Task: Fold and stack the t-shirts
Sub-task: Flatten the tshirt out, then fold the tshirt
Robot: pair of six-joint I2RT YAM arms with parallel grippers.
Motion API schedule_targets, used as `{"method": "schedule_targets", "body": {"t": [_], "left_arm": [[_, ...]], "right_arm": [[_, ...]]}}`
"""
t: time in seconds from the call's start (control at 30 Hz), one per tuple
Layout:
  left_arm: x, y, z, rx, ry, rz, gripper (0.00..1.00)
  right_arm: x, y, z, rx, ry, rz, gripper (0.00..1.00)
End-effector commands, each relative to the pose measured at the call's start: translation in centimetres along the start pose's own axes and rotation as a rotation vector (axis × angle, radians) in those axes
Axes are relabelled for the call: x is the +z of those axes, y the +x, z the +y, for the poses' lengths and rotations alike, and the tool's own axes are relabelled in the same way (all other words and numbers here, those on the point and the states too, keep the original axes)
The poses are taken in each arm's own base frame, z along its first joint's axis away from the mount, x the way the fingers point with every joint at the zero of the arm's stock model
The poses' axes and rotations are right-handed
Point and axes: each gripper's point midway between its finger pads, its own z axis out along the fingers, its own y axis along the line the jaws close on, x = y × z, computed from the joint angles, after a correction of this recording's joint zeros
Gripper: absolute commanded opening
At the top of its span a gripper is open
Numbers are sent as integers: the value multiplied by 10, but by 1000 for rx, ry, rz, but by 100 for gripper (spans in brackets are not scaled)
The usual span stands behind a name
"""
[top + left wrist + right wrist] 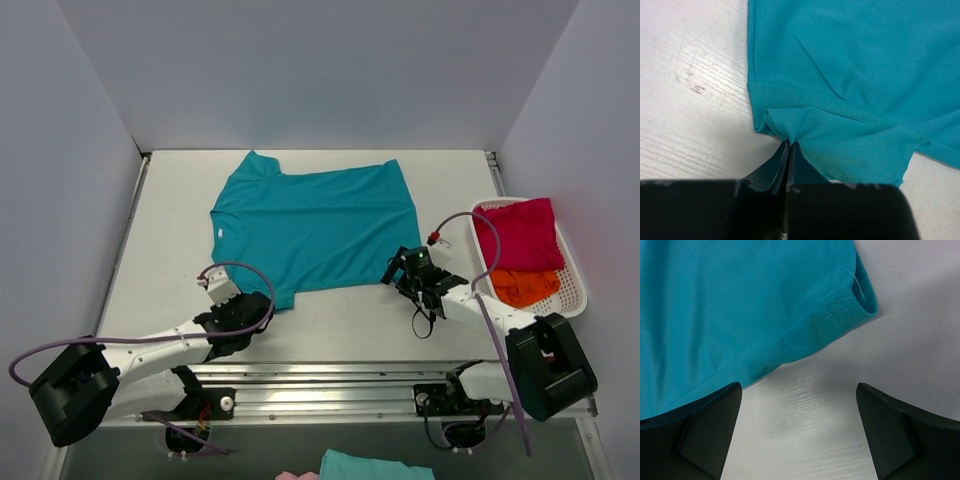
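So the teal shirt [315,225] lies flat mid-desk [170,250], and the pink shirt [520,232] and orange shirt [525,285] sit in the basket [575,285] at right. The left gripper [790,145] is pressed together, pinching the near-left corner. The right gripper [797,385] is spread wide at the near-right corner, gripping nothing. I'd get cloth well between those fingers before closing, then lift both corners evenly. The orange one's mostly buried, and I can't tell if the right gripper touches cloth.
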Motion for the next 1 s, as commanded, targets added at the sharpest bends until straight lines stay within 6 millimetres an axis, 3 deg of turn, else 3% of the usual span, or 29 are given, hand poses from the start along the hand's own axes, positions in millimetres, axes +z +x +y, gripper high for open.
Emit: {"method": "schedule_targets", "body": {"t": [0.0,0.37,0.47,0.57,0.7,0.8,0.97], "left_arm": [[-1,-7,-5,-17,38,-7,2],[2,-21,-8,-55,74,-4,2],[5,-22,-9,-56,73,1,2],[8,-24,-10,-58,79,4,2],[11,-25,-12,-59,81,7,2],[12,-25,-11,-60,79,9,2],[6,-32,-13,-60,84,10,2]], "right_arm": [[6,-15,-4,29,45,-48,93],[31,-12,-18,109,78,23,89],[32,-11,-22,123,94,23,81],[34,-12,-21,128,88,18,64],[34,-9,-23,126,90,24,19],[32,-9,-24,121,92,24,1],[22,-16,-26,110,98,1,0]]}}
